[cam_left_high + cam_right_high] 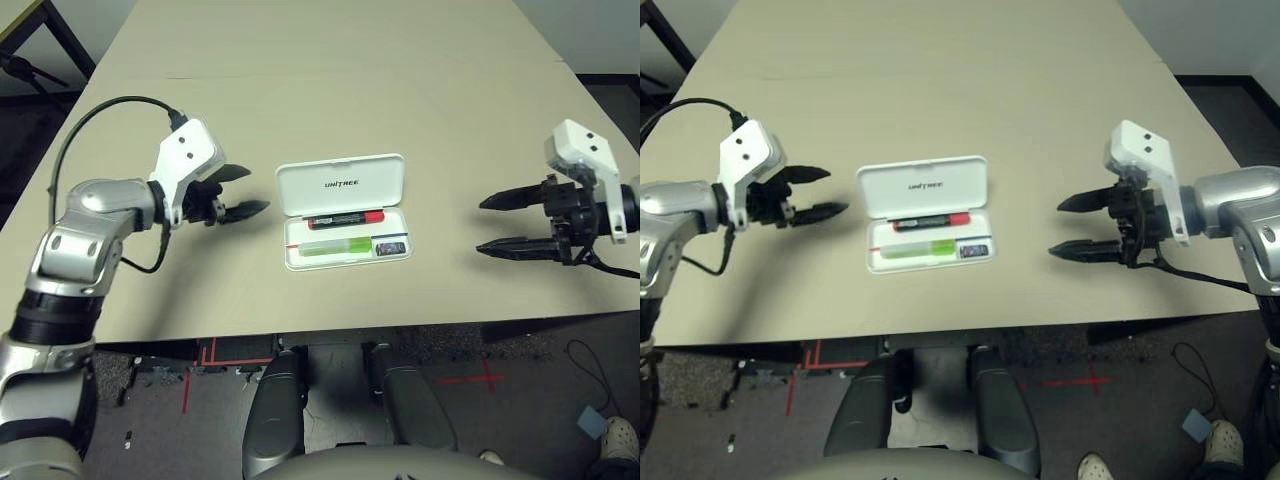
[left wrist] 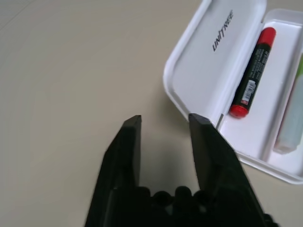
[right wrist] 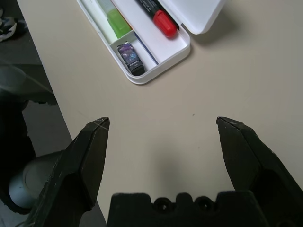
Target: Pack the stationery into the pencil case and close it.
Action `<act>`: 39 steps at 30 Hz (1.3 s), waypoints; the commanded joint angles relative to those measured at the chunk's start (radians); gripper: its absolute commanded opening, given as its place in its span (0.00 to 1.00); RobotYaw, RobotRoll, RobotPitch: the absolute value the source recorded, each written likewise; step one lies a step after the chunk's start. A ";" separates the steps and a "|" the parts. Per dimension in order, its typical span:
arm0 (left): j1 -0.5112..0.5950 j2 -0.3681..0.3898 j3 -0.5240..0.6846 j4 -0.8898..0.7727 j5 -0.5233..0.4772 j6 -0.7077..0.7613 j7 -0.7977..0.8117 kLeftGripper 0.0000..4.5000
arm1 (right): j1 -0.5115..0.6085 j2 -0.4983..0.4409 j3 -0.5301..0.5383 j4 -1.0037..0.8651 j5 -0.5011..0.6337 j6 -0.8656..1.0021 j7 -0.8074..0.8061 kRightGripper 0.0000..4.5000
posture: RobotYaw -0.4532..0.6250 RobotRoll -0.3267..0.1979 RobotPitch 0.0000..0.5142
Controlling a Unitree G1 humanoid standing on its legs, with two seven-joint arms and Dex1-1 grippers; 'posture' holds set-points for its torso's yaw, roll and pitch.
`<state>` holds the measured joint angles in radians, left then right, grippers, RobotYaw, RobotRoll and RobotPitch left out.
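Sitting mid-surface (image 1: 450, 150), pencil case (image 1: 343, 209) lying open, lid back, already holding red marker (image 1: 346, 218), green-ended stick (image 1: 335, 247), thin red-and-blue pencil and tiny dark piece (image 1: 391, 247); only closing left. Flanking it apart, left pincer (image 1: 238, 190) hovering narrowed, empty; right pincer (image 1: 505, 223) hanging spread, empty. Leaving bare room all around.

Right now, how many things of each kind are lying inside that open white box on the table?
Red marker: 1
White stick with green end: 1
Small dark piece: 1
Thin red-and-blue pencil: 1
Total: 4, all inside the open pencil case.
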<state>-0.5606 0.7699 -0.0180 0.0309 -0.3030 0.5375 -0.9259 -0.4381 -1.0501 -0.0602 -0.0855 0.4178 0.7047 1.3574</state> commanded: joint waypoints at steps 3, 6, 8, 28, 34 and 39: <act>-0.046 -0.043 -0.023 0.121 0.060 -0.008 0.051 0.01 | 0.020 -0.021 -0.024 -0.024 0.027 0.011 -0.022 1.00 | 0.34 0.62 0.38; -0.059 -0.069 -0.029 0.161 0.082 -0.018 0.067 0.01 | 0.021 -0.021 -0.024 -0.034 0.036 0.017 -0.033 1.00 | 0.33 0.62 0.37; -0.061 -0.084 -0.031 0.171 0.087 -0.020 0.069 0.01 | 0.025 -0.021 -0.024 -0.041 0.041 0.020 -0.041 1.00 | 0.33 0.62 0.37; -0.030 -0.182 -0.057 -0.013 0.019 0.053 0.000 0.01 | 0.047 -0.027 -0.010 -0.065 0.062 0.021 -0.078 1.00 | 0.31 0.62 0.38; 0.022 -0.129 -0.057 -0.132 -0.021 0.104 -0.053 0.01 | 0.035 -0.024 0.008 -0.049 0.053 0.009 -0.074 1.00 | 0.33 0.62 0.39; 0.065 -0.113 -0.071 -0.207 -0.037 0.126 -0.066 0.01 | 0.016 -0.015 0.032 -0.035 0.044 -0.002 -0.069 1.00 | 0.34 0.62 0.39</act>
<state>-0.5133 0.6466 -0.0619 -0.1457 -0.3237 0.6494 -0.9805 -0.4142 -1.0653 -0.0483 -0.1198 0.4679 0.7125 1.2828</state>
